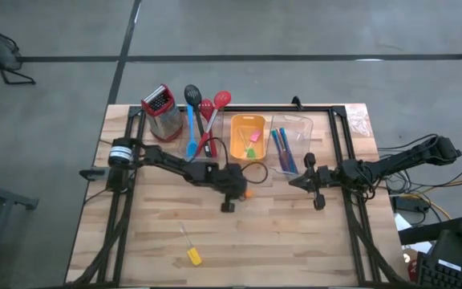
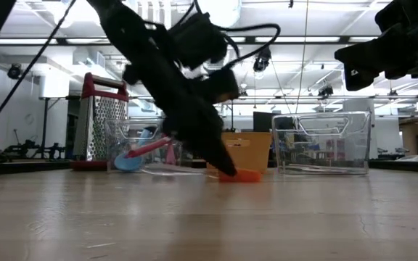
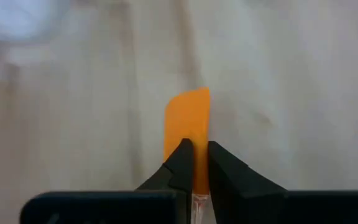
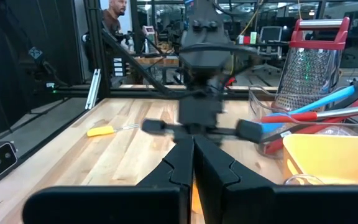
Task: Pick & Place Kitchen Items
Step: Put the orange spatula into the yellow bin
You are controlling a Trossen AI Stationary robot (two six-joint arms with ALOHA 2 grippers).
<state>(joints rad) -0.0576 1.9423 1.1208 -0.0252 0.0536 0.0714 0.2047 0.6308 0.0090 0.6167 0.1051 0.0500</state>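
High view: left gripper (image 1: 233,193) down at table centre, over a small orange piece (image 1: 248,193) peeking out at its 3 o'clock. Orange tray (image 1: 248,122) at 12 o'clock from it; clear bin (image 1: 301,124) w/ blue and purple pens (image 1: 281,150) at 1 o'clock. Right gripper (image 1: 305,181) waits just below that bin. Yellow-handled tool (image 1: 191,250) lies alone at 6–7 o'clock, well apart.

Low view: orange piece (image 2: 241,175) flat on table, left gripper tips on it. Right gripper up at 2 o'clock, off the table.

Left wrist view: fingers (image 3: 180,163) pinched together on the thin near end of orange piece (image 3: 189,121); broad end sticks out ahead.

Right wrist view: own fingers (image 4: 180,163) closed, nothing between.

Risk: grip is on a narrow edge only, so the piece could pivot or slip out on lift; if tips drag on wood it may twist free.

Hard to tell: what the orange piece is; contents of the spoon bin behind the left arm partly blocked.
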